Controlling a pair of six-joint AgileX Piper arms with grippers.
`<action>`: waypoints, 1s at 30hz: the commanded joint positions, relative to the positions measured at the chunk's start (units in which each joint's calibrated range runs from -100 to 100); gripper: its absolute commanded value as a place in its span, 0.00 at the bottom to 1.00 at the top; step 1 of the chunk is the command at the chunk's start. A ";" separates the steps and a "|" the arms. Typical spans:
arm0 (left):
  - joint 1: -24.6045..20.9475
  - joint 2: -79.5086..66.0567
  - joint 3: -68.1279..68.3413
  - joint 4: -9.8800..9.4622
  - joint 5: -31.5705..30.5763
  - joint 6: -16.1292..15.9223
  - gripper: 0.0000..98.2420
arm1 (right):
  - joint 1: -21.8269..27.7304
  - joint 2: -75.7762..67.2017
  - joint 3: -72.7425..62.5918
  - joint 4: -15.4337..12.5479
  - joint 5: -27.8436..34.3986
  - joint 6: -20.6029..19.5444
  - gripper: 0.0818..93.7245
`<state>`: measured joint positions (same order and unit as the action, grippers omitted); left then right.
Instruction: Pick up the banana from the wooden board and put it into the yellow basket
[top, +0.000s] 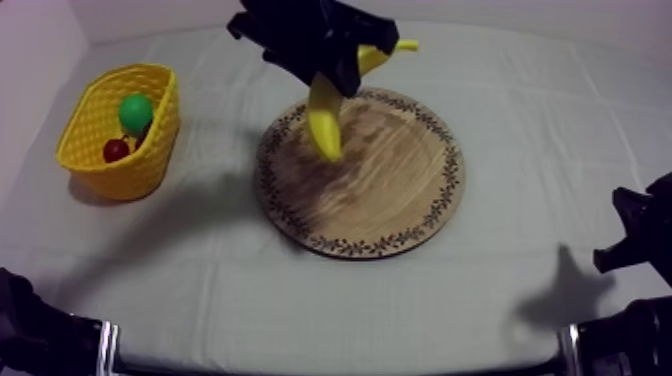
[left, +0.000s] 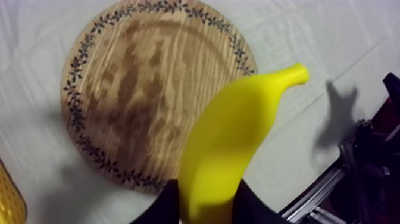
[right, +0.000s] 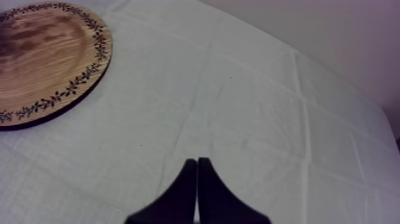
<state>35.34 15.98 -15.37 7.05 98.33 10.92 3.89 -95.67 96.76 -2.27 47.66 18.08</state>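
The left gripper (left: 206, 199) is reaching in from the far side of the tabletop (top: 520, 110), and its black fingers (left: 165, 205) are closing round the middle of the banana (left: 232, 143), one on each side, holding it firmly. The banana is hanging in the air over the far left part of the round wooden board (top: 390, 190), apart from the wood, with its stem end tilting up toward the far right and its blunt end pointing down at the board. A shadow is falling across the left half of the board and onto the cloth beside it. The yellow basket (top: 150, 160) is standing well to the left of the board, near the left edge of the tabletop, and a green fruit (top: 135, 112) and a small red fruit (top: 116, 150) are lying inside it, touching each other. The right gripper (right: 197, 173) is resting low at the near right, its fingers lying pressed together as a narrow wedge with nothing between them, pointing over bare cloth with the board well off to its left.
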 joint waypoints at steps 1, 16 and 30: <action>-0.42 -0.85 0.73 -0.11 0.19 0.12 0.19 | 0.02 0.00 0.01 0.00 0.00 0.01 0.00; -14.37 -9.72 15.86 -1.13 -0.70 -2.39 0.21 | 0.02 0.00 0.01 0.00 0.00 0.01 0.00; -28.23 -17.25 22.21 -1.58 0.27 -4.51 0.22 | 0.02 0.00 0.01 0.00 0.00 0.01 0.00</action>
<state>9.21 -0.97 6.82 5.42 98.58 6.47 3.89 -95.67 96.76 -2.27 47.66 18.08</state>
